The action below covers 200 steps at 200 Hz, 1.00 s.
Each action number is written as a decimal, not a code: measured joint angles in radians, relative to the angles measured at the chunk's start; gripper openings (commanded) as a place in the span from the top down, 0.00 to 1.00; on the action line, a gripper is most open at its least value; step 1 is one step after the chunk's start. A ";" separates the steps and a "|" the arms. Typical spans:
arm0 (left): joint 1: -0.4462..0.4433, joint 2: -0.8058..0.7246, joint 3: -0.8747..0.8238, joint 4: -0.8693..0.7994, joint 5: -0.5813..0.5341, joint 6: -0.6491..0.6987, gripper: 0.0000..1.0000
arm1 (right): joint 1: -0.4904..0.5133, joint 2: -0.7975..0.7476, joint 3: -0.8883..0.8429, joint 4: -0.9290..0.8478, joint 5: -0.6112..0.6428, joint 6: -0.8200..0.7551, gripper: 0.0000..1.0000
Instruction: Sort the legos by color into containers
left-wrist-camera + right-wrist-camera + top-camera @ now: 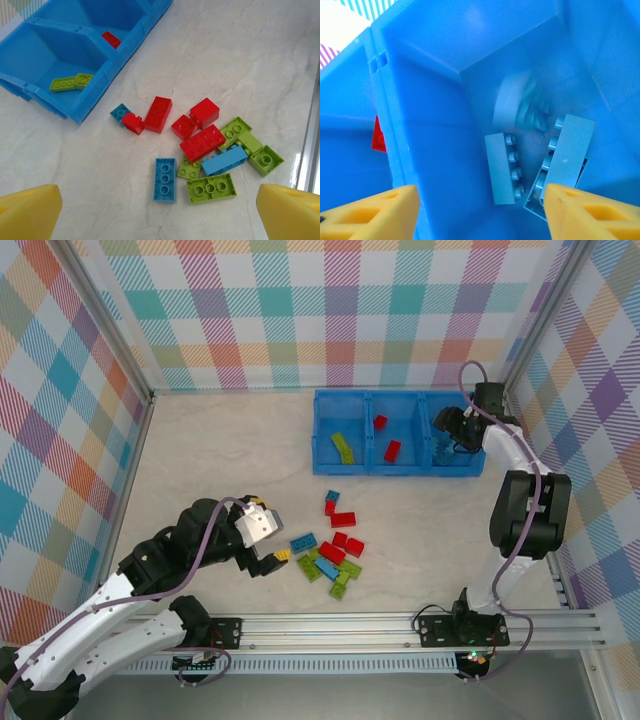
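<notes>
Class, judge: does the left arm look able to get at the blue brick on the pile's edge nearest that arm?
Probably yes. The left arm's open fingers hang close by the blue brick, and nothing lies on it, though a green brick sits close beside it.

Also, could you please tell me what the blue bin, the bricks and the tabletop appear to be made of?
Blue bin: looks like glossy moulded plastic, with soft highlights on thin walls.
Bricks: hard, smooth plastic, with crisp moulded studs.
Tabletop: pale with grey veins and a sheen, so marble or a marble-look laminate; I cannot tell which.
</notes>
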 measured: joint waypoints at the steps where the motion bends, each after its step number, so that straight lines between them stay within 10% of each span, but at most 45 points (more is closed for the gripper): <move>1: 0.000 0.000 0.000 0.000 -0.001 0.000 0.00 | 0.000 0.000 0.000 -0.001 -0.001 0.000 0.32; 61: 0.002 0.044 0.003 0.010 -0.124 -0.102 0.00 | 0.032 -0.408 -0.318 0.056 -0.156 0.074 0.35; 103: 0.005 0.192 0.141 -0.028 -0.243 -0.443 0.00 | 0.334 -0.754 -0.468 -0.011 -0.180 0.076 0.33; 153: 0.006 0.462 0.163 0.071 -0.274 -0.916 0.07 | 0.556 -0.796 -0.525 -0.219 -0.238 0.046 0.30; 200: 0.006 0.790 0.218 0.161 -0.206 -1.077 0.17 | 0.609 -0.813 -0.624 -0.322 -0.219 0.052 0.28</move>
